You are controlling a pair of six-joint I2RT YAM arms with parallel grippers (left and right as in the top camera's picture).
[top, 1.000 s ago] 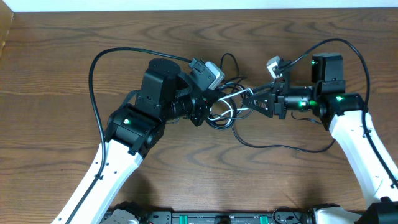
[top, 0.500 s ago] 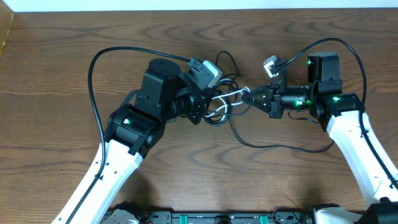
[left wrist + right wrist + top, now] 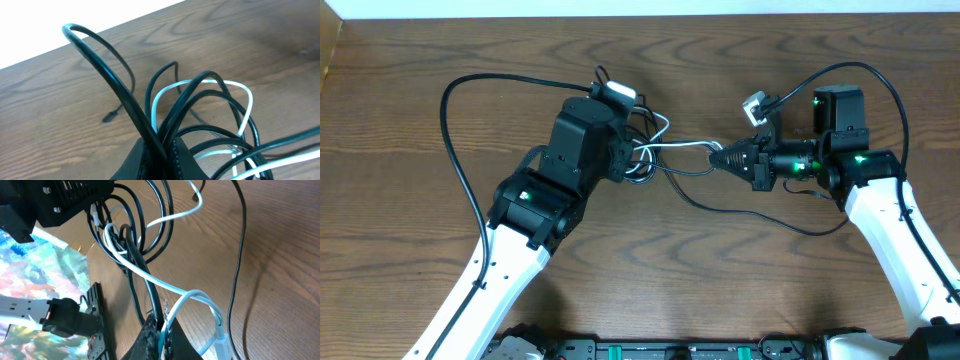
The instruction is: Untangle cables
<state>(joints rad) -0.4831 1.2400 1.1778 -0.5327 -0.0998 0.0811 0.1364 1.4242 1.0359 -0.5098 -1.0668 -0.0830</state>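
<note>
Pulled taut from both sides, mid-table.

Overhead: clamps black cable point(image 3: 720, 210) in closed left gripper point(image 3: 638, 158), pinches white cable point(image 3: 678, 146) in closed right gripper point(image 3: 713, 157), with strands straight between and one black loop lying on wooden table point(image 3: 420, 280) toward right arm point(image 3: 890, 230). Left wrist: closes fingers point(image 3: 137, 162) on several black loops fanning upward, white arcs threaded among them. Right wrist: nips jaws tight on white strand, black strand alongside, knotted loops just beyond tips.
</note>
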